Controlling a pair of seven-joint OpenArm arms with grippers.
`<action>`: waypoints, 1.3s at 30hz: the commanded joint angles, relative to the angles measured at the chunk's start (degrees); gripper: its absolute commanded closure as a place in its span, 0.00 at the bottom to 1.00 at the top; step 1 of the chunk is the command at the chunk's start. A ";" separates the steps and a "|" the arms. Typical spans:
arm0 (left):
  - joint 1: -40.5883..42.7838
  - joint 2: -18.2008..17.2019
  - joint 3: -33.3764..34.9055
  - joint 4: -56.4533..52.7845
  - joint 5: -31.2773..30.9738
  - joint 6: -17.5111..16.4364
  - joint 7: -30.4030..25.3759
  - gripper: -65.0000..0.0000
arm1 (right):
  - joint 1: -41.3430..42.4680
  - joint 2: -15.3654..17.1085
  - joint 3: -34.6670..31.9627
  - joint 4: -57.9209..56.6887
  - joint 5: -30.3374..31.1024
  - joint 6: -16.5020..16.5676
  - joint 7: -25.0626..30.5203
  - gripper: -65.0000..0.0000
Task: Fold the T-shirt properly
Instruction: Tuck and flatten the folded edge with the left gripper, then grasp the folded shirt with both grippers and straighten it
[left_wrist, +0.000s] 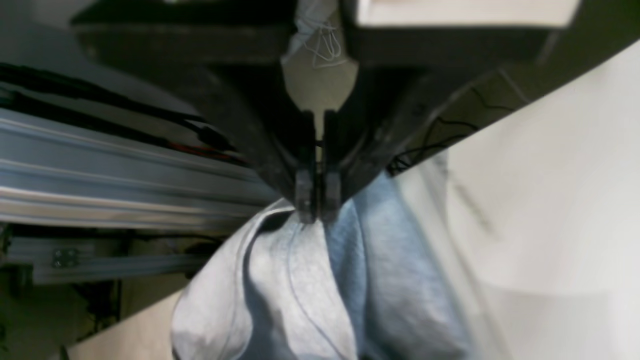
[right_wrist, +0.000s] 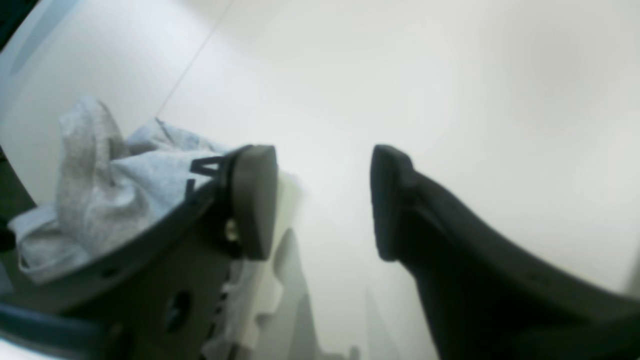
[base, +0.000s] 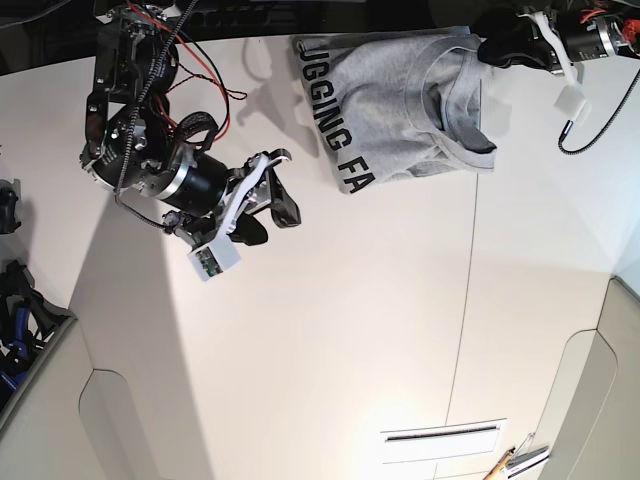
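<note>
Fabric of the T-shirt (base: 400, 95) is pinched at its far-right edge by the left gripper (left_wrist: 317, 212), while the right gripper (base: 272, 195), fingers spread wide and empty, is held well apart to its left.

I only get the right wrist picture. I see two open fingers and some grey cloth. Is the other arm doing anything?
Observer: Yes. The left gripper is shut on an edge of the T-shirt.
Child: Does the shirt have a picture?
Observer: It shows big black block lettering, visible in the base view.
Child: Is my gripper touching the shirt?
Observer: No. In the base view the right gripper is open, off to the shirt's side over bare table.
</note>
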 joint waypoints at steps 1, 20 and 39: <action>0.46 -0.68 -0.92 0.83 -1.44 -0.30 -0.20 1.00 | 0.61 -0.02 -0.04 0.96 1.11 0.22 1.18 0.54; -0.17 -1.42 -10.86 0.83 -1.33 -0.30 -4.72 0.62 | 0.61 -0.02 -0.07 0.96 1.31 0.22 1.11 0.54; -20.85 -1.42 4.11 -11.98 8.39 -0.30 -12.87 0.51 | 0.61 -0.76 -16.33 -12.04 -0.44 2.38 3.17 1.00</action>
